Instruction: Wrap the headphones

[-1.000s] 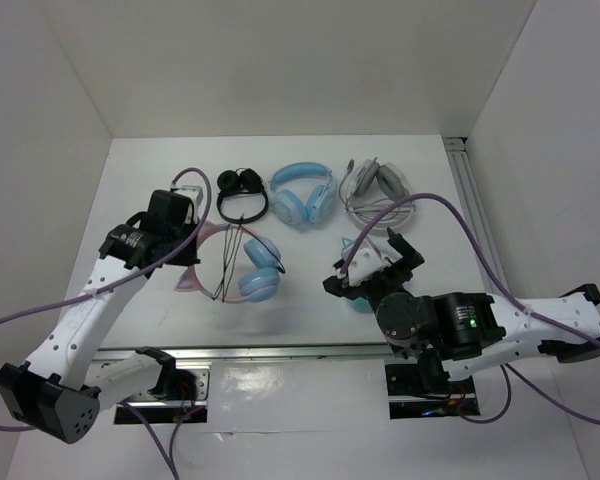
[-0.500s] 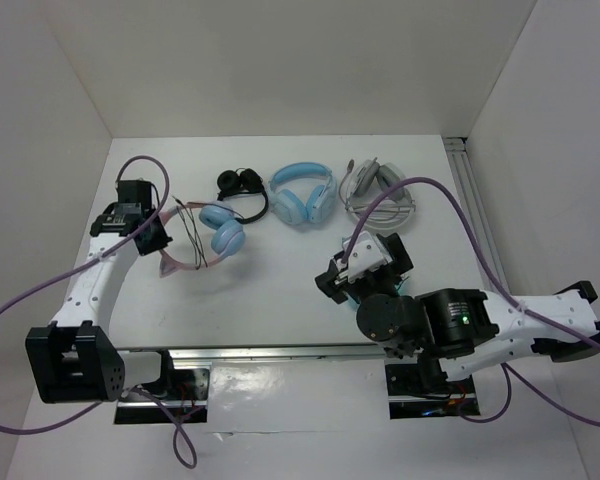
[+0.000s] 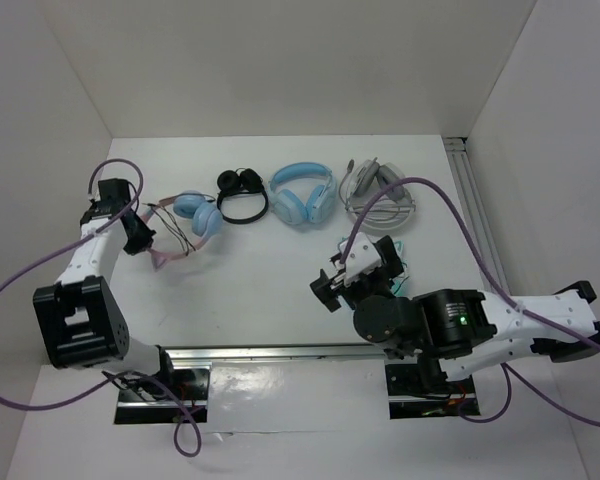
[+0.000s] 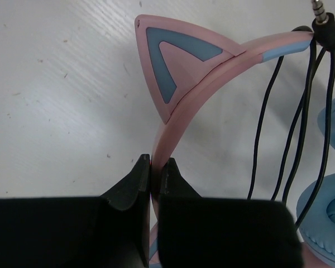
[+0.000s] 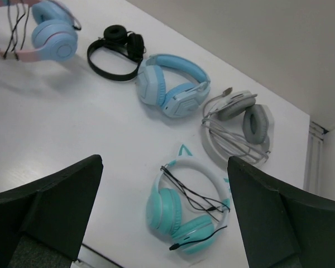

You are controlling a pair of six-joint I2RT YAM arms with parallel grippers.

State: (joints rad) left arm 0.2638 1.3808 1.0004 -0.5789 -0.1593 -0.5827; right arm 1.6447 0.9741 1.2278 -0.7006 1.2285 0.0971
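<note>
Wrap seemingly done: cable (image 4: 259,137) looped across band of headphones (image 3: 205,222). Band pinched by left fingers (image 4: 135,183), release pending; right fingers (image 5: 61,201) spread, empty.

Robot lab — white-walled booth (image 3: 280,70), railed table (image 3: 265,275)

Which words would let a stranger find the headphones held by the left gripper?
On the white table, look along the far row of headphones: the leftmost pair, in the left gripper. Only it has a pink cat-ear headband with light blue cups.
</note>
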